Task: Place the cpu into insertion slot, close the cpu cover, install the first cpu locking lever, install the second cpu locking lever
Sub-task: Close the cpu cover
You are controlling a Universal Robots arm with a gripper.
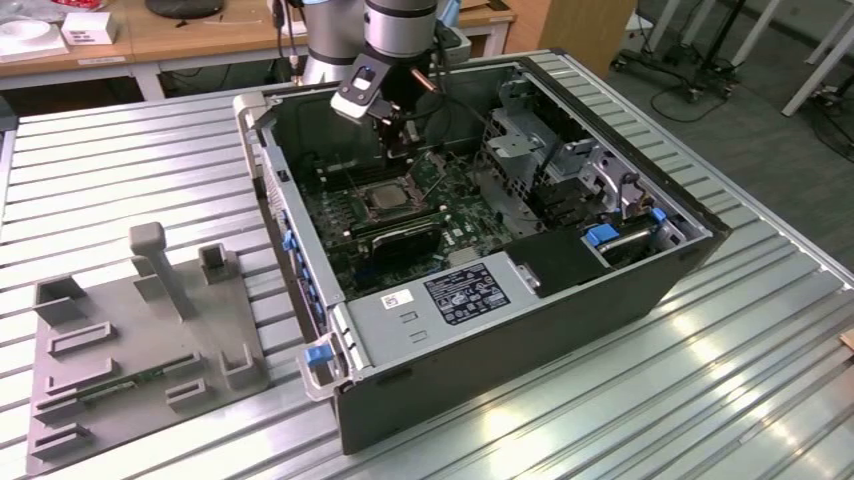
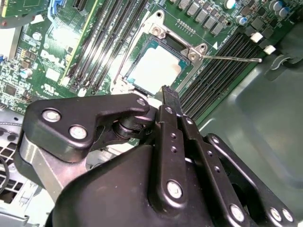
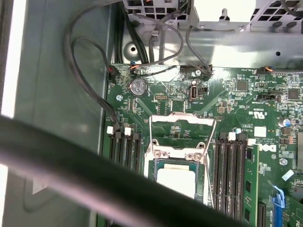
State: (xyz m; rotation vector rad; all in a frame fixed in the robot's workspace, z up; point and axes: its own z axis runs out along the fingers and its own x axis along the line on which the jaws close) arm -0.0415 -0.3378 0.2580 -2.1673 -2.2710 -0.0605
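Our gripper (image 2: 168, 97) hangs clenched and empty, seemingly for pushing, above the cpu (image 2: 157, 66) beside its open cpu cover (image 2: 189, 71).

Blurred dark band (image 3: 71, 165) hides pt of cpu (image 3: 176, 179) in first wrist view

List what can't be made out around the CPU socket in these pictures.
- Second wrist view: the black end effector covers one corner of the thin silver cpu cover.
- First wrist view: a blurred black band crosses the pale square cpu, hiding part of it.
- Exterior view: the cpu cover is too small to tell whether it is latched.
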